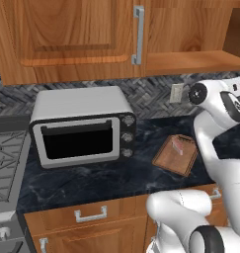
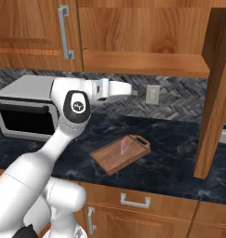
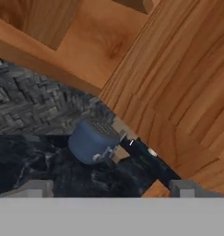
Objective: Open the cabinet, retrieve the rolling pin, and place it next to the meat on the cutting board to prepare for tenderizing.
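Observation:
The cabinet (image 2: 142, 28) hangs over the counter. Its left door (image 1: 72, 34) is shut and its right door (image 2: 216, 93) is swung out toward me, baring the inside and the bottom board (image 2: 147, 62). The rolling pin is hidden from view. Below, the cutting board (image 2: 120, 155) lies on the dark counter with the meat (image 2: 125, 145) on it; both also show in the left base view, board (image 1: 176, 155) and meat (image 1: 180, 146). My gripper (image 2: 126, 89) hovers under the open cabinet, above the board. In the hand view my gripper (image 3: 109, 189) is open and holds nothing.
A silver toaster oven (image 1: 82, 126) stands left of the board, beside a stove (image 1: 5, 168). A wall outlet (image 2: 153, 94) sits on the herringbone backsplash. A blue-grey round container (image 3: 92, 140) stands on the counter by the open door (image 3: 178, 92). Drawers (image 2: 135, 201) run below.

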You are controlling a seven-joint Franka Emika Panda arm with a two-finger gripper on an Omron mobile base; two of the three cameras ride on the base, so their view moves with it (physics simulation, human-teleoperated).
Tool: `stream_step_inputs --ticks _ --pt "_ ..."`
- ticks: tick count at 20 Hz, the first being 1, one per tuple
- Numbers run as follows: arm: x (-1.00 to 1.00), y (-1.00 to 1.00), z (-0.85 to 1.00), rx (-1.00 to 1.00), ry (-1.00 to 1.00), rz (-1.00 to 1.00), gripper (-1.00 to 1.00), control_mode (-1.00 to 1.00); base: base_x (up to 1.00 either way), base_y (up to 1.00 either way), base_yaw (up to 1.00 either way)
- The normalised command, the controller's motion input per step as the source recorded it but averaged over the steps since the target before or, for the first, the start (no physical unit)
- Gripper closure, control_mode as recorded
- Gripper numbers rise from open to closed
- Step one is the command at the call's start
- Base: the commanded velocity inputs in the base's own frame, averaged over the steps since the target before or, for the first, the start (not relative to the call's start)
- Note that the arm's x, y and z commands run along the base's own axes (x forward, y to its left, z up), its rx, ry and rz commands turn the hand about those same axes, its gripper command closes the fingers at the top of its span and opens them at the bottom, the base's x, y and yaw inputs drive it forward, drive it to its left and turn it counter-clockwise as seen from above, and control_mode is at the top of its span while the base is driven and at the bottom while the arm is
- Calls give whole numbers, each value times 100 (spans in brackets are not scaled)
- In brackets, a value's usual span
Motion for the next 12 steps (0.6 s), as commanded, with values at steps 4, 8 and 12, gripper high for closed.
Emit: stream_step_inputs --ticks 4,8,12 --pt "0 97 0 4 -12 18 -100 -100 0 0 0" --pt "0 99 2 3 -12 21 -100 -100 0 0 0" --pt "5 98 1 4 -12 25 -100 -100 0 0 0"
